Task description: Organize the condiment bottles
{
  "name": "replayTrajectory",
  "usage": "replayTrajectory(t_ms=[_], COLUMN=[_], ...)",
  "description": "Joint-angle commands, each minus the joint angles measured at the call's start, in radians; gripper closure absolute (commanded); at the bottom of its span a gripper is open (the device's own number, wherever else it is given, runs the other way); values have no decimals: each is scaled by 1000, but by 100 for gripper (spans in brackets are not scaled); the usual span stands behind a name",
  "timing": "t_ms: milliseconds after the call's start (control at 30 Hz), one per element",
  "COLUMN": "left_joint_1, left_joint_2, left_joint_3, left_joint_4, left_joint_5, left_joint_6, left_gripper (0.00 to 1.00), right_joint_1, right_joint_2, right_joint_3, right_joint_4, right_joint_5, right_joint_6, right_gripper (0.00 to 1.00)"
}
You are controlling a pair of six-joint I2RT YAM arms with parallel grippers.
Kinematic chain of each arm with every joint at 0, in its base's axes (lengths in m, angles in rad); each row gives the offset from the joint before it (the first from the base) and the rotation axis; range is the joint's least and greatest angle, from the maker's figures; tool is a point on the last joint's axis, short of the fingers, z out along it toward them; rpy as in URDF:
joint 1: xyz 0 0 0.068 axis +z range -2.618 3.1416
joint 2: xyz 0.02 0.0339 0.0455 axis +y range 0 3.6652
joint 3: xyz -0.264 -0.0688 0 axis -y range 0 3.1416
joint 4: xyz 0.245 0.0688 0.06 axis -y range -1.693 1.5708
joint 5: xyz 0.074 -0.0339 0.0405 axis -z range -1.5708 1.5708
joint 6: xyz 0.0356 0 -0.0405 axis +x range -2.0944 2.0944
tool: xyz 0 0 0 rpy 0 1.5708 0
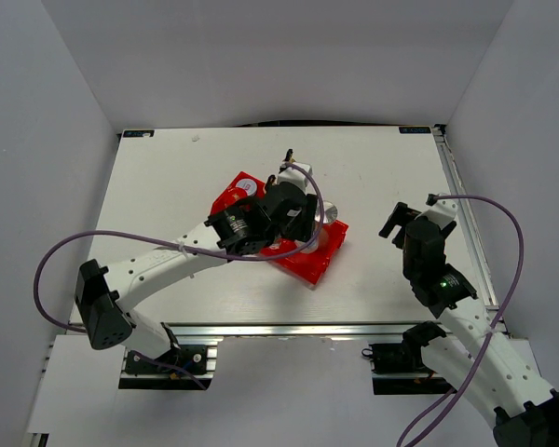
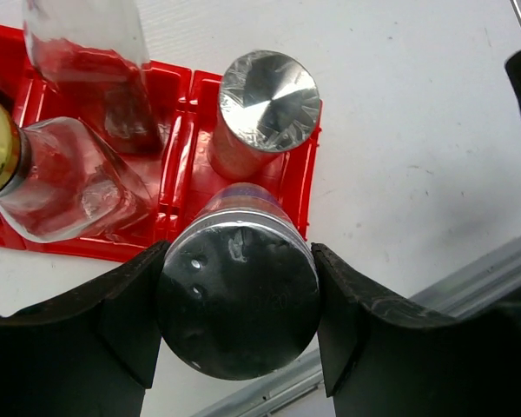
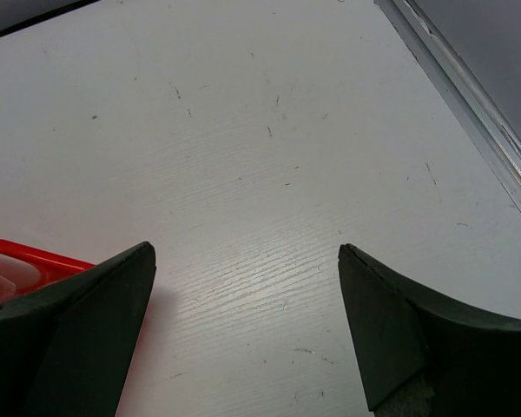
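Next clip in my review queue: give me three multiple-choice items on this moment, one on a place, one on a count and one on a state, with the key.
1. Where does the loose shaker stand?
A. In a compartment of the red bin
B. On top of a clear bottle
C. On its side outside the bin

2. How many clear bottles show in the left wrist view?
A. One
B. Two
C. Four

3. What is the left end effector doing?
A. Hanging open with nothing in it
B. Clamped on a silver-capped shaker
C. Clamped on a clear bottle

Key:
1 A, red walls surround its base.
2 B, both stand in the bin's left part.
3 B, a finger presses each side of the shaker.
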Motion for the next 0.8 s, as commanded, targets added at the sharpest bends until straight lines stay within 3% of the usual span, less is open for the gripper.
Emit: replayTrajectory(t_ms=[0, 433, 600, 633, 700, 767], left_joint_1=[-1, -1, -1, -1, -1, -1], left_joint_2=[-47, 117, 158, 164, 183, 198], left_joint_3=[-31, 4, 7, 8, 13, 18], left_joint_4=[86, 89, 78, 80, 75, 74], left_joint_5=[-74, -137, -108, -100, -96, -94], left_joint_6=[-20, -28, -43, -43, -49, -52], left_gripper=[100, 100, 80, 71, 64, 49], right_joint_1=[-5, -5, -5, -7, -7, -7], right_joint_2=[-9, -18, -23, -21, -20, -20], right_joint_3=[19, 12, 8, 8, 8, 9], right_joint_4=[15, 27, 38, 39, 41, 38], right_joint_5=[19, -13, -33, -36, -41, -39], right_joint_6=[-2, -5, -7, -7, -7, -7], right_gripper=[11, 11, 11, 11, 11, 11])
